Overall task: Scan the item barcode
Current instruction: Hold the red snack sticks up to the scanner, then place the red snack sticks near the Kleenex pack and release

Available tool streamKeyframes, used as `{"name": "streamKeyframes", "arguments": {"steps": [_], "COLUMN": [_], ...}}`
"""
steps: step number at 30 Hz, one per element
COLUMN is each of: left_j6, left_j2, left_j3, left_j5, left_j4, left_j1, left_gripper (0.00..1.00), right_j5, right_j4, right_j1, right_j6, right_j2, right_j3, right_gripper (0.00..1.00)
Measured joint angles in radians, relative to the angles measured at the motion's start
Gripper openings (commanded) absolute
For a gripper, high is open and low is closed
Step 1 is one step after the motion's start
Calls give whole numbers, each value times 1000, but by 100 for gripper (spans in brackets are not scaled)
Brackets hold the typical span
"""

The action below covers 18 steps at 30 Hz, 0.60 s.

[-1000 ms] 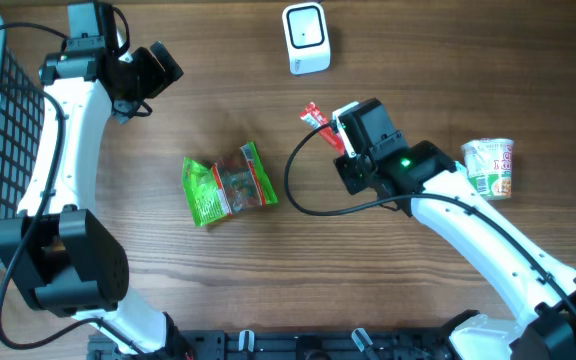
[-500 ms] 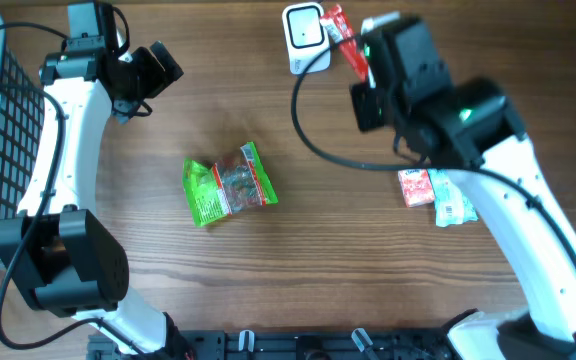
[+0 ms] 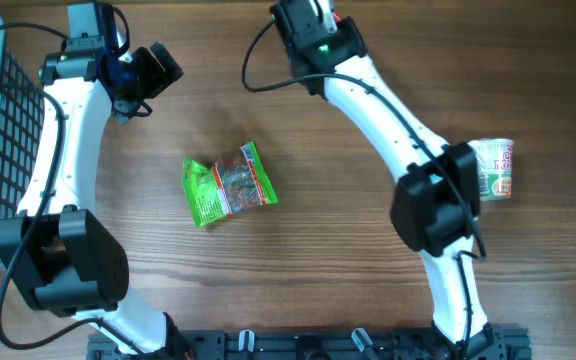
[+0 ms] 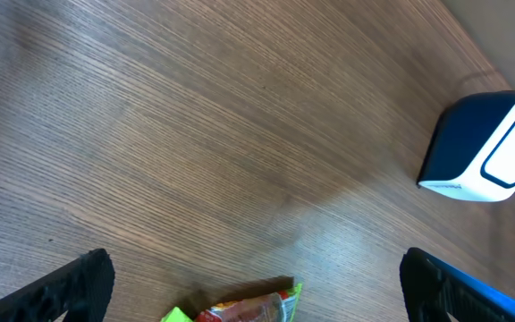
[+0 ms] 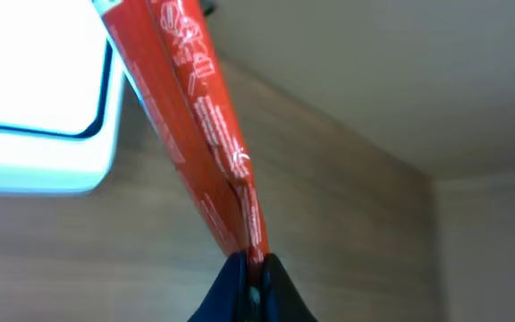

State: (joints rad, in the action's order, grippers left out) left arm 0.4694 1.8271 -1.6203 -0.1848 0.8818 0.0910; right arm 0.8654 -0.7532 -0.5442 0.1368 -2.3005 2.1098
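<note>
Right gripper (image 5: 250, 273) pinches slim red foil sachet (image 5: 199, 107) by one end, presenting print to white box scanner (image 5: 34, 134). Left gripper (image 3: 156, 68) spread, empty.

ITEM: you see a slim red stick packet (image 5: 199, 134) with white print, pinched at one end in the right gripper (image 5: 250, 279) and slanting just beside the white scanner (image 5: 34, 107) | SCANNER: boxy, with a rounded dark-outlined window, standing near the table's far edge
</note>
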Motion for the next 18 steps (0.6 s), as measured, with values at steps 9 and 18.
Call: {"name": "streamKeyframes", "arguments": {"steps": [9,18], "left_j6": [0,0], "left_j2": [0,0], "left_j3": [0,0], "left_j5": [0,0], "left_j4": [0,0], "left_j1": [0,0], "left_gripper": [100,100], "right_j5": [269,348], "right_j4": [319,403], "right_j1": [-53,-53], "right_j6": [312,513], "right_j2": [-205,-283], "right_j3": [-1,-2], "right_gripper": [4,4]}}
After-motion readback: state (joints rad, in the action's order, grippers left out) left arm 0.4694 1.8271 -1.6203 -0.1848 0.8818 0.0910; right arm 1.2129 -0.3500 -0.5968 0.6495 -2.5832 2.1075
